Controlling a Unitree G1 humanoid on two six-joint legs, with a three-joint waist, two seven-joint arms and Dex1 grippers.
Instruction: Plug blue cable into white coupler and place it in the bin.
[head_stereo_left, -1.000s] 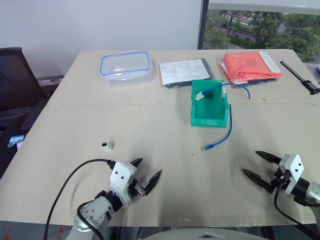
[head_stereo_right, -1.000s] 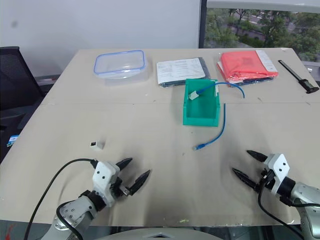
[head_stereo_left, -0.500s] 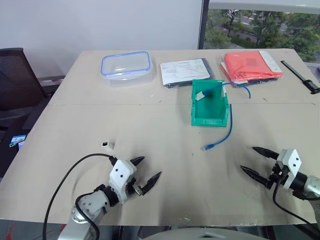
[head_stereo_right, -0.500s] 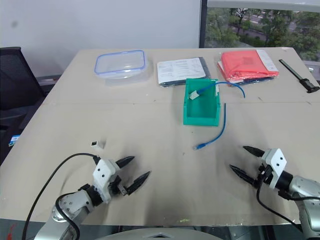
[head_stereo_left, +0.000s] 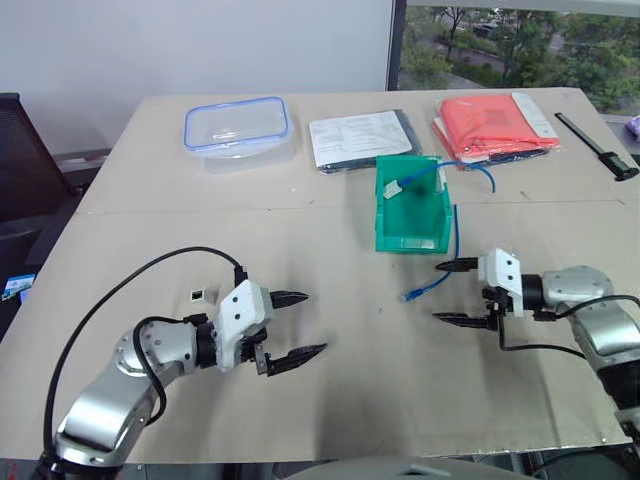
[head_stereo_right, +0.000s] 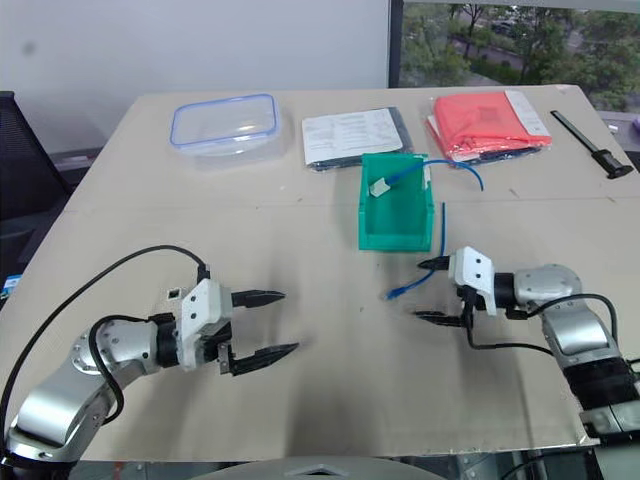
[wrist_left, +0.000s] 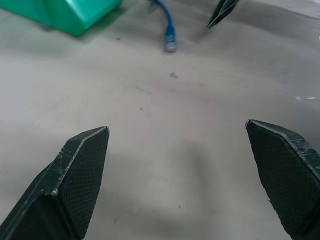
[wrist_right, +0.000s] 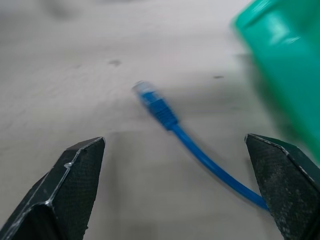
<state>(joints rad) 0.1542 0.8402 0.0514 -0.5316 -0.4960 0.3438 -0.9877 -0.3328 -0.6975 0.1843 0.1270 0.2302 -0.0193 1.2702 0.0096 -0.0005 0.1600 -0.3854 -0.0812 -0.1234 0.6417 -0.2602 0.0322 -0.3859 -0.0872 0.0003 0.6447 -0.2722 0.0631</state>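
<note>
Left eye view: right gripper (head_stereo_left: 452, 292) gaping beside blue cable (head_stereo_left: 419, 293) plug; left gripper (head_stereo_left: 297, 324) gaping, empty.

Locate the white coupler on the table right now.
In the left eye view the white coupler sits on the table on the robot's left, just behind the left tool and its white housing, far from the green bin.

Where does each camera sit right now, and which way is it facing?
Head eye views: on the head, looking forward and down over the table; both arms show, left gripper and right gripper open.
Left wrist view: along its open fingers toward the blue cable plug and the bin.
Right wrist view: along its open fingers at that plug.
Shared: both wrist views see the cable tip and bin.
</note>
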